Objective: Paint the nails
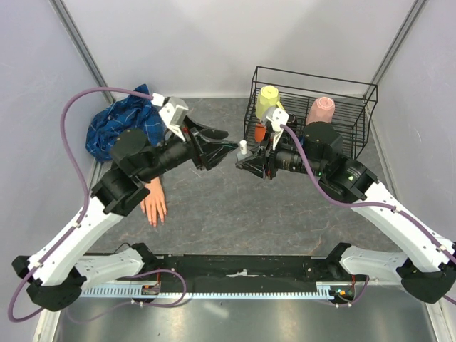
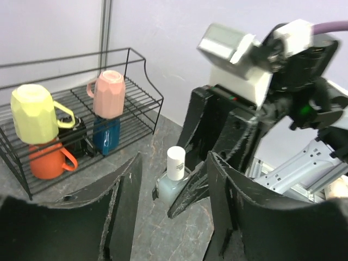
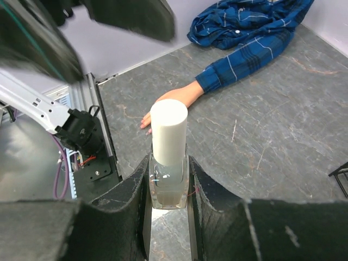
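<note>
**Fig.: Uncapping stage**

Clear nail-polish bottle point(image 3: 168, 190) is clamped upright in R gripper point(image 3: 168, 166), white cap point(image 3: 168, 128) on. L gripper point(image 1: 229, 141) is poised just beside the cap, jaws apart, empty. Nails point(image 1: 152, 221) of the mannequin hand point(image 1: 153, 201) lie on the table point(image 1: 235, 214) under the L arm point(image 1: 121, 189), well apart. Next, prob.: cap to be pinched squarely & unscrewed.
</note>
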You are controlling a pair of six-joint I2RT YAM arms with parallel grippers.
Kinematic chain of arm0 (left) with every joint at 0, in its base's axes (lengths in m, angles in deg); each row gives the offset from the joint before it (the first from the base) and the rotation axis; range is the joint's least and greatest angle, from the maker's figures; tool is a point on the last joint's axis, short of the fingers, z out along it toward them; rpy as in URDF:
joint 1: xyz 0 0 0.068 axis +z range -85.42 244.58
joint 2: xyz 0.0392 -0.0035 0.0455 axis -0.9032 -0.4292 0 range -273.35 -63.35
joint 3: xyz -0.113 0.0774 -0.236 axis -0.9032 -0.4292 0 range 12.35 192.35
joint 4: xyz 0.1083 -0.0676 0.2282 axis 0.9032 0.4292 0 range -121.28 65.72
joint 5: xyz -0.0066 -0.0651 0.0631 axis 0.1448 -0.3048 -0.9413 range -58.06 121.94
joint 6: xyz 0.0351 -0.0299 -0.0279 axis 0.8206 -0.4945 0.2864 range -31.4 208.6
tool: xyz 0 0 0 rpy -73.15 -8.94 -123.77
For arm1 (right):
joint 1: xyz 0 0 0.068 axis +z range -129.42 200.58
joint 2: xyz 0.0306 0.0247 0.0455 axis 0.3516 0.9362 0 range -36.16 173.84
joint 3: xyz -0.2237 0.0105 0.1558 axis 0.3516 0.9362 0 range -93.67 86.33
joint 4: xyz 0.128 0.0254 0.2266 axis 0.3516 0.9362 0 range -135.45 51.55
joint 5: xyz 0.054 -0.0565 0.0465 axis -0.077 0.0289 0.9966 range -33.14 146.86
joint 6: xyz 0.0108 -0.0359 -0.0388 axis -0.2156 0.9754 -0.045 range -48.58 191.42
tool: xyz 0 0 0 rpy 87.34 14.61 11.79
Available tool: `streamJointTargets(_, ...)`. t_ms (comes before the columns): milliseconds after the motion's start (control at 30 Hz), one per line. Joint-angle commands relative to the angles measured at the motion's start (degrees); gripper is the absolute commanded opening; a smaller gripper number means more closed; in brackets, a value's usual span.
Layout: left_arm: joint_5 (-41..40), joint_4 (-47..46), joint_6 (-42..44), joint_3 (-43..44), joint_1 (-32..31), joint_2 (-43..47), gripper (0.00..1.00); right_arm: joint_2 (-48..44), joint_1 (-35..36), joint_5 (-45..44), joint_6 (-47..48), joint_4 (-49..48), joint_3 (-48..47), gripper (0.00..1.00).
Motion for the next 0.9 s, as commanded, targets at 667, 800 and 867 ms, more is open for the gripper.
streamJointTargets(667, 1.98, -4.78, -3.41, -1.42, -3.52, -5.60, 0.25, -0.66, -0.04, -1.49, -0.86, -2.08, -2.93, 0.00)
streamJointTargets(800, 6.98, -5.13, -2.88, -1.25, -3.35, -5.60, 0.02, -1.28, -0.04, 0.18, -0.68, -2.25, -2.49, 0.00)
streamJointTargets(867, 16.53, -6.87, -2.35, -1.16, -2.73, -6.04, 0.02, -2.33, -0.04, 2.45, 0.02, -2.78, -1.71, 0.00)
